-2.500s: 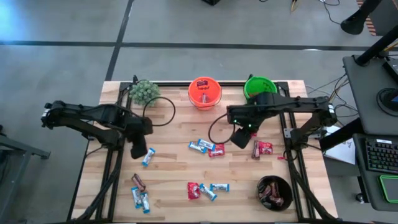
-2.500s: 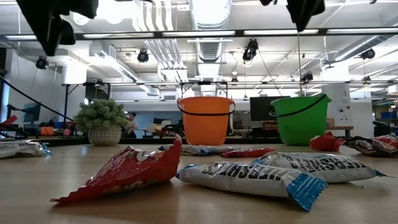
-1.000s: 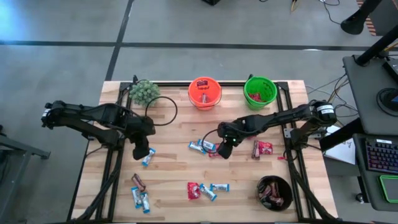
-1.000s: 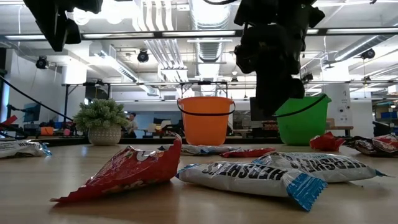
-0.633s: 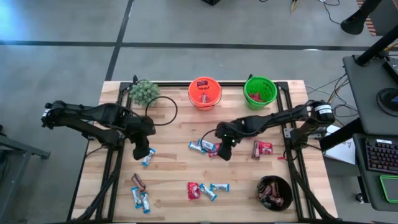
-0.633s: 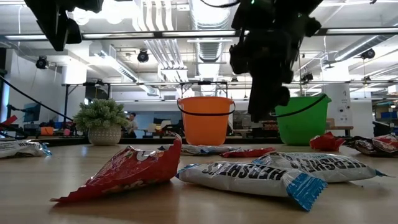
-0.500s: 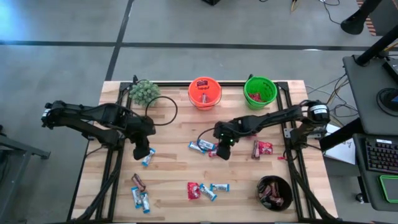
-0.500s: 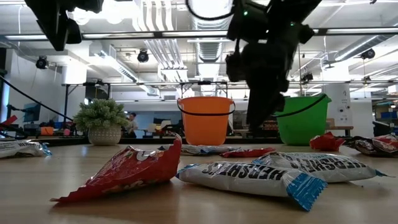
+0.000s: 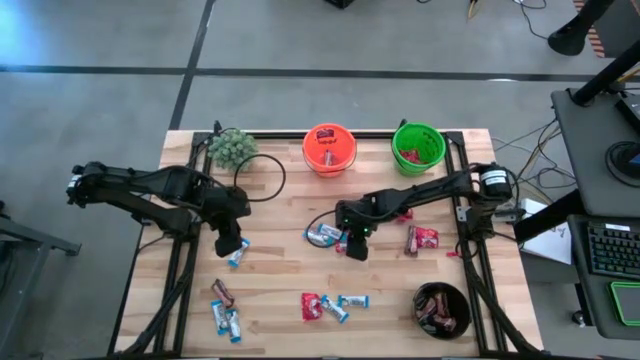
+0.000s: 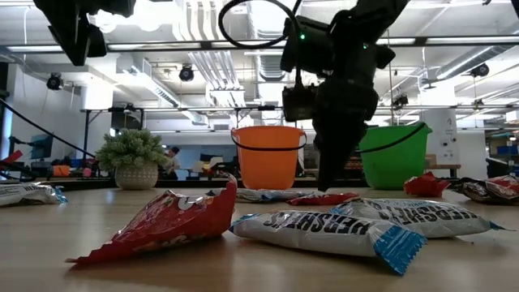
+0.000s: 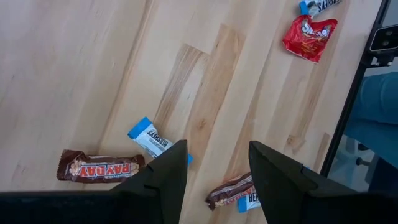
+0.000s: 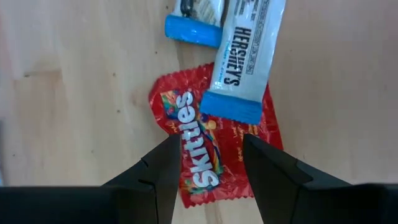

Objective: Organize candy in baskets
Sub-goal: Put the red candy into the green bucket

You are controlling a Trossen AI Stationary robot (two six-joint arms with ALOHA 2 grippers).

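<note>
**Two arms out, one closing on a red Skittles packet**

Two dark fingers of the right gripper (image 12: 210, 171) stand apart with nothing between them, poised straight above the red Skittles packet (image 12: 211, 144) near the middle of the table. A blue-and-white Hershey's bar (image 12: 245, 59) lies across that packet's far end, touching it, so a clean grip will, I judge, need the fingers to bite on the bare red part nearer the wrist.

In the last couple of seconds the right arm has swung away from beside the green pail (image 9: 418, 146) and come leftward and lower; in the high view the right gripper (image 9: 355, 240) now sits over the central cluster, and the level view shows it hanging just above the tabletop. That reads as one drop-off finished and the next pick begun — not yet a grasp.

The left gripper (image 11: 214, 177) has not shifted: jaws open, empty, hovering over a blue-and-white candy (image 11: 154, 140) on the table's left side, with a brown PayDay bar (image 11: 101, 166) just beside it.

Farther out, loose candy remains scattered: a pair right of centre (image 9: 422, 239), a group toward the front (image 9: 333, 303), more at the front left (image 9: 225, 313). The orange pail (image 9: 329, 148) and the green pail at the back each hold something red; the black bowl (image 9: 441, 309) at the front right holds dark wrappers. Much sorting is left.
</note>
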